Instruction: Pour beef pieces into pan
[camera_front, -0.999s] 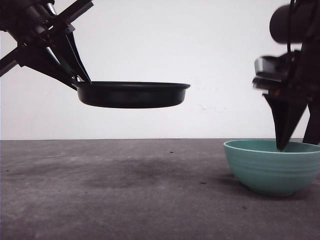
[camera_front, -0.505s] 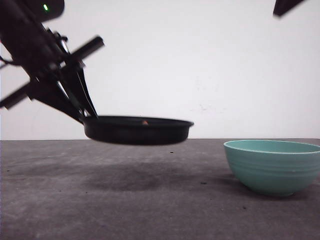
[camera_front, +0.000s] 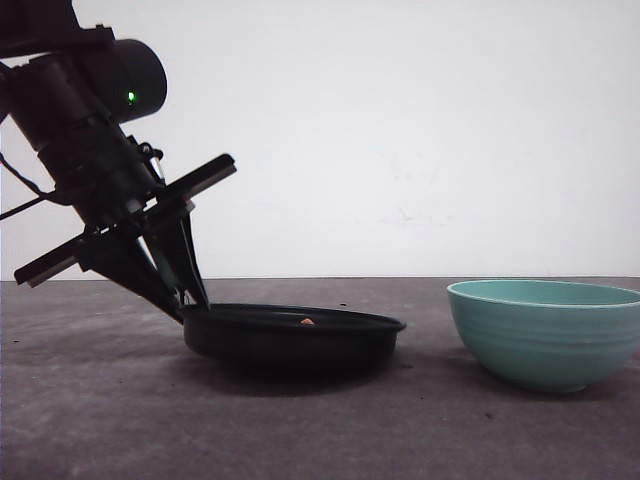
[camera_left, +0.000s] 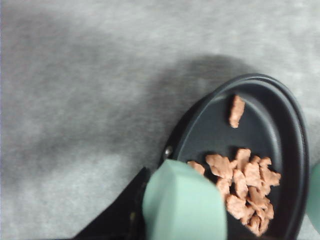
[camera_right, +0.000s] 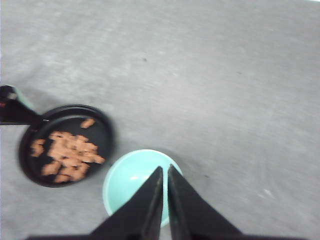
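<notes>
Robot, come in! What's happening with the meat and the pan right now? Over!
Left claw shut on pan handle, pan tilted just above table. Beef pieces inside pan. Right claw empty, nearly shut, above teal bowl. Nothing blocking.

Table (camera_front: 90, 420): grey, matte, faintly speckled surface. Held just above it: black pan (camera_front: 290, 340) holding beef pieces (camera_right: 67, 155). Resting on it: teal ribbed bowl (camera_front: 548, 332) at the pan's 3 o'clock, apart.

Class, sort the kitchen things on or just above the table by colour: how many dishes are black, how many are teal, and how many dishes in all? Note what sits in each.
Black: 1, the pan, holding the beef pieces
Teal: 1, the bowl, with nothing seen inside
Total: 2 dishes
</notes>
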